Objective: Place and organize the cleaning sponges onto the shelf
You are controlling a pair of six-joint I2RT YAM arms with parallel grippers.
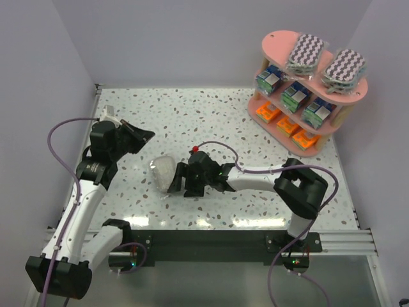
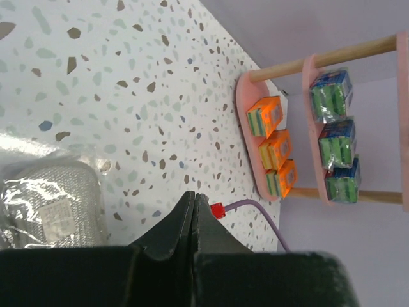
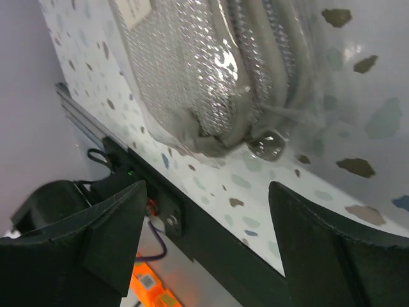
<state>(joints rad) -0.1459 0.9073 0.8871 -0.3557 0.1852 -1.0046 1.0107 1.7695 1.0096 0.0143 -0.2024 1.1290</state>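
A greyish sponge pack (image 1: 163, 173) in clear wrap lies on the speckled table, left of centre. My right gripper (image 1: 179, 180) stands open just to its right, level with it. In the right wrist view the pack (image 3: 204, 70) lies just ahead of the spread fingers, with nothing between them (image 3: 208, 192). My left gripper (image 1: 148, 135) hovers shut and empty above and left of the pack (image 2: 54, 204). The pink shelf (image 1: 273, 43) stands at the far right. It carries two purple-white zigzag packs (image 1: 305, 51) on top, green-and-blue packs (image 1: 295, 96) in the middle and orange packs (image 1: 284, 125) at the bottom.
The table's metal front rail (image 1: 255, 240) runs below the right gripper in the top view. A purple cable with a red plug (image 1: 195, 148) arcs over the right arm. Lilac walls close in the left, back and right sides.
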